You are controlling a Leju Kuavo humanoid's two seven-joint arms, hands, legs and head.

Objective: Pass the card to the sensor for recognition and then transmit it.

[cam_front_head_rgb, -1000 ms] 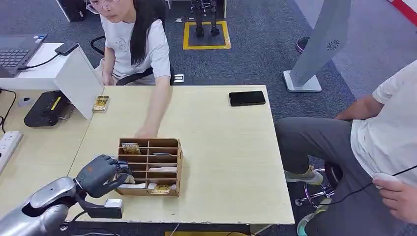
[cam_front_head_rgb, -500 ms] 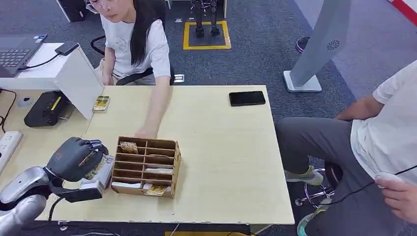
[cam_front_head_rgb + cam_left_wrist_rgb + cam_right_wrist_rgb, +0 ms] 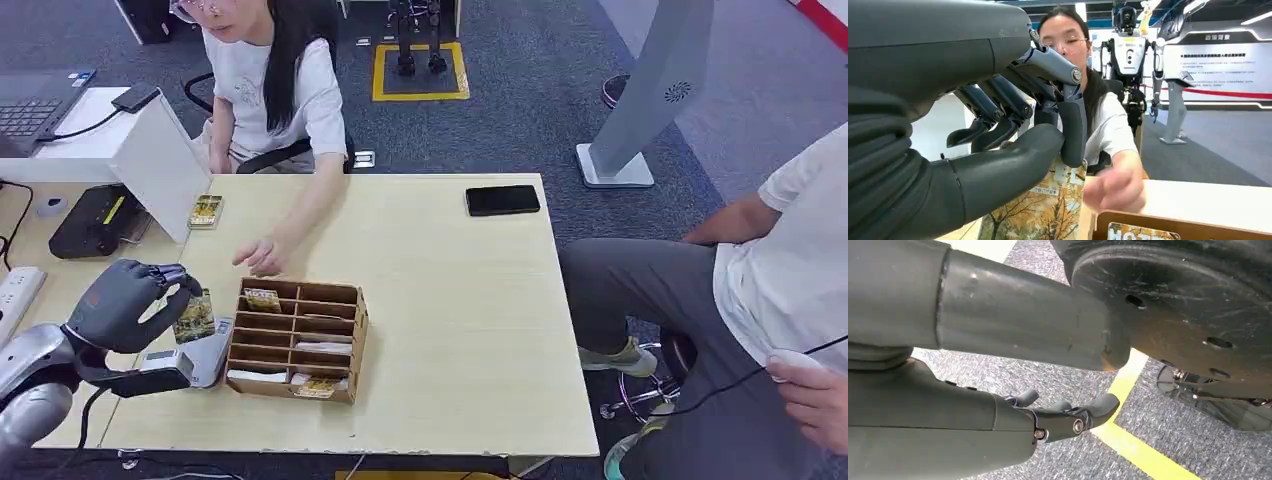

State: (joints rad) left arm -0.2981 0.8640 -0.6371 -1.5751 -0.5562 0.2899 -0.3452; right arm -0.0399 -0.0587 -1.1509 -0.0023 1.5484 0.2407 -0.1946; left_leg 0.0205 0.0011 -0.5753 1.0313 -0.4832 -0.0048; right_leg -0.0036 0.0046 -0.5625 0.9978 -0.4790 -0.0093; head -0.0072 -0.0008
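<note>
Head view is showing the left hand pinching the card between thumb and fingers, hovering over the desk at nine o'clock of the wooden organizer. The card is looking thin, light, stiff and likely slick, so gripping its upper edge firmly is seeming wise. The right hand is hanging with fingers loosely curled, holding nothing.
</note>
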